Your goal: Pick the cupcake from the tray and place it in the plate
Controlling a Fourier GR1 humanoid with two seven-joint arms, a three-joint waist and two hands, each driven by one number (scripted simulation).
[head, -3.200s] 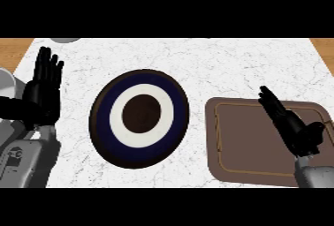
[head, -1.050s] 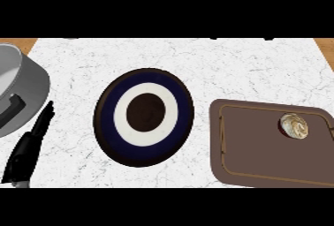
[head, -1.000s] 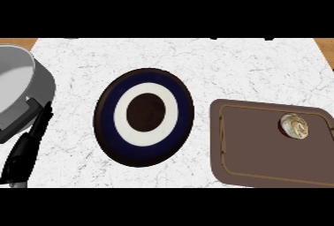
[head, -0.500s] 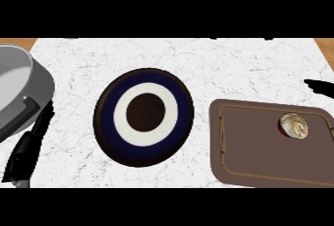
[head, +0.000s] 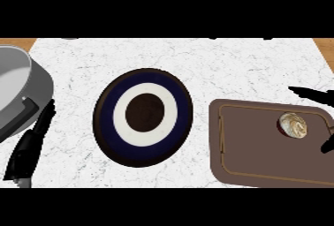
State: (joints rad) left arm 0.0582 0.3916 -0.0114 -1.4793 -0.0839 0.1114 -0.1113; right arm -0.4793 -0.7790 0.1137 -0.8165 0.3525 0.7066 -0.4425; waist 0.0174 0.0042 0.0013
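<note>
The cupcake (head: 293, 125), pale frosting in a round wrapper, stands in the upper right part of the brown tray (head: 261, 165). The round plate (head: 107, 132), dark rim, navy and white rings, brown centre, lies left of the tray in the middle of the counter. Only black fingertips of my right hand (head: 313, 93) show at the right edge. One points left above the tray's far edge; another fingertip (head: 327, 144) shows below and right of the cupcake. They stand apart, not touching the cupcake. My left hand shows at the lower left, beside the pan.
A grey pan (head: 20, 84) with a short dark grey handle (head: 29, 148) sits at the left edge of the white marble counter (head: 235, 66). Wooden strips show at the far corners.
My right hand's fingertips have come further in from the right edge, now showing above and below the cupcake. Plate, tray and cupcake have not moved.
</note>
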